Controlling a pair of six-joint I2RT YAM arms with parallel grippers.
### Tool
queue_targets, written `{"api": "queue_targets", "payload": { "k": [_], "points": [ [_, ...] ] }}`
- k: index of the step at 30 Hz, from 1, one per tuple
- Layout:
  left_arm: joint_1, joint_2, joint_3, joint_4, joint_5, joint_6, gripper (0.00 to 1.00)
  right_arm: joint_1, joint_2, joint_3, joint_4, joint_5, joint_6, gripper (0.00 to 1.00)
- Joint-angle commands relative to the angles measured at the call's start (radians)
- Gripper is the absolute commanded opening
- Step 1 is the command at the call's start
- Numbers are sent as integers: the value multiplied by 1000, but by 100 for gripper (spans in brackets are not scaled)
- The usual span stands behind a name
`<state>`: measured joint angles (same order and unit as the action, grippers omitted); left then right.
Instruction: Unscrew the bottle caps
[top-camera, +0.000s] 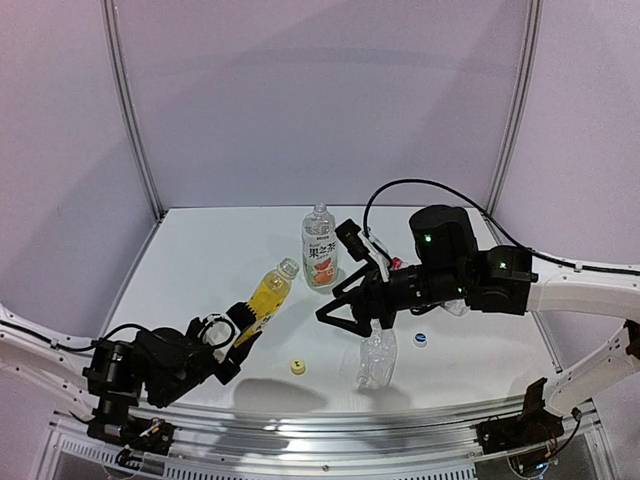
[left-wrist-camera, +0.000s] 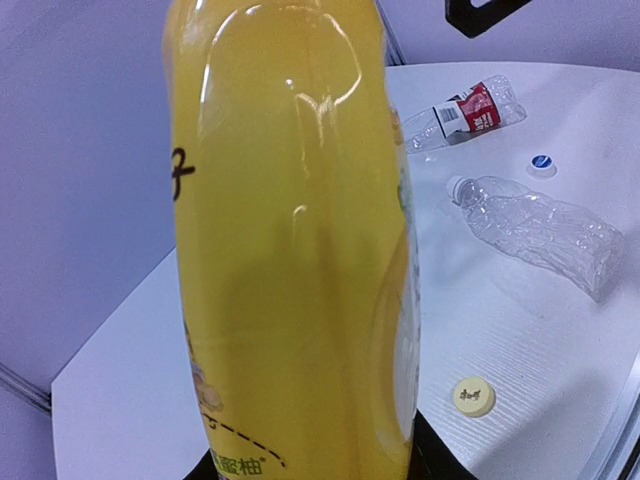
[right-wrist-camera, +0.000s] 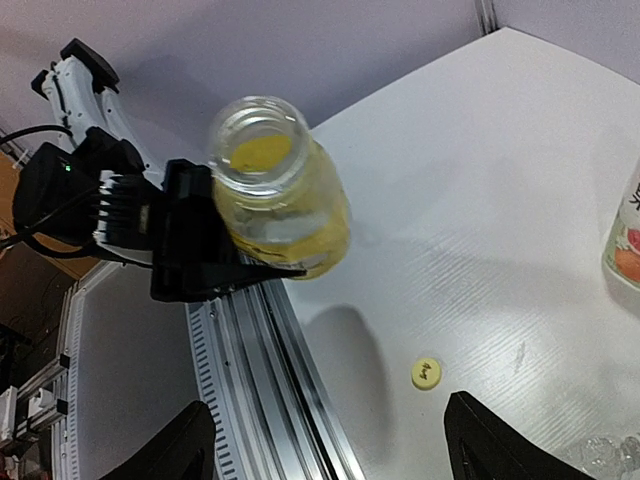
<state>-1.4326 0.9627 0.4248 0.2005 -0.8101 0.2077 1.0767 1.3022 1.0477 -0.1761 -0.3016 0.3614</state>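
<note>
My left gripper (top-camera: 237, 325) is shut on the yellow bottle (top-camera: 264, 298) and holds it tilted above the table. The bottle's mouth (right-wrist-camera: 262, 150) is open, with no cap on it. The bottle fills the left wrist view (left-wrist-camera: 290, 240). The yellow cap (top-camera: 297, 367) lies on the table, also in the right wrist view (right-wrist-camera: 426, 373). My right gripper (top-camera: 335, 312) is open and empty, facing the yellow bottle from a short way off; its fingers (right-wrist-camera: 190, 445) show wide apart. A blue-and-white cap (top-camera: 421, 340) lies loose. No red cap shows.
The fruit-label bottle (top-camera: 320, 250) stands upright at the middle back. The clear plain bottle (top-camera: 377, 358) lies uncapped below my right gripper. The red-label bottle (left-wrist-camera: 465, 112) lies beyond it, behind the right arm. The metal rail (right-wrist-camera: 270, 390) runs along the near edge.
</note>
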Motion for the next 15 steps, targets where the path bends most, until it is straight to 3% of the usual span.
{"api": "queue_targets", "payload": {
  "k": [1,7,15],
  "points": [
    [14,21,-2,-5,75,-59,0,47,37,31,106,1,-46,82],
    [15,41,3,-9,94,-68,0,69,126,84,165,24,-39,81],
    [15,36,5,-17,124,-72,0,70,121,89,220,84,-22,74]
  ]
}}
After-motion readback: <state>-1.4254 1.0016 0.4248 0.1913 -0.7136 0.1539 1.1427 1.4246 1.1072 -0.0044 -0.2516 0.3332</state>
